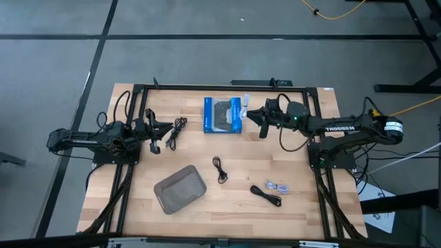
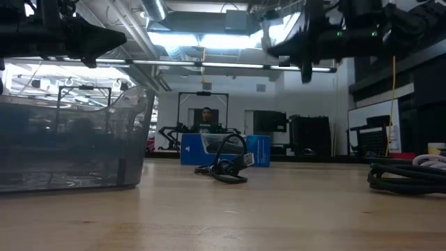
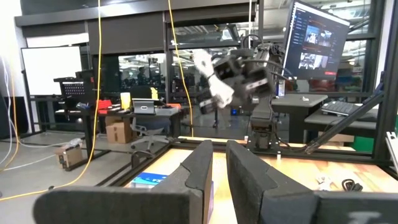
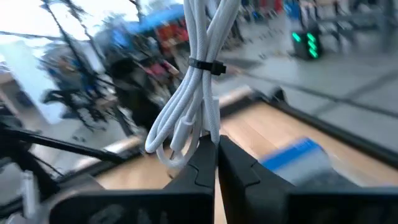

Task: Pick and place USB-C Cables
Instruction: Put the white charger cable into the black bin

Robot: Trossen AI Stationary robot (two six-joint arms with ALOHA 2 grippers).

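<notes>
My right gripper (image 1: 256, 118) hovers above the table beside the blue-edged box (image 1: 222, 115), shut on a white USB-C cable bundle (image 4: 198, 81) tied with a black band. My left gripper (image 1: 154, 132) waits near the left edge, open by a narrow gap (image 3: 219, 180) and touching nothing. A black cable (image 1: 177, 131) lies just right of it. Another black cable (image 1: 220, 169) lies mid-table, also seen in the low view (image 2: 228, 166). Near the right front lie a black cable (image 1: 266, 195) and a light grey one (image 1: 279, 187). My right gripper pinches the white bundle between its two fingers at its looped end (image 4: 186, 146), below the black tie (image 4: 206, 66). The fingers (image 4: 245, 177) come level from the table's right. The bundle is lifted clear and sticks out beyond the fingertips (image 1: 246, 103).
A grey tray (image 1: 180, 189) sits front and left of centre, its translucent wall (image 2: 70, 139) filling the low view's left. A black frame (image 1: 207, 87) borders the table. A person (image 2: 206, 118) sits far behind, and a monitor (image 3: 320, 37) stands beyond the table.
</notes>
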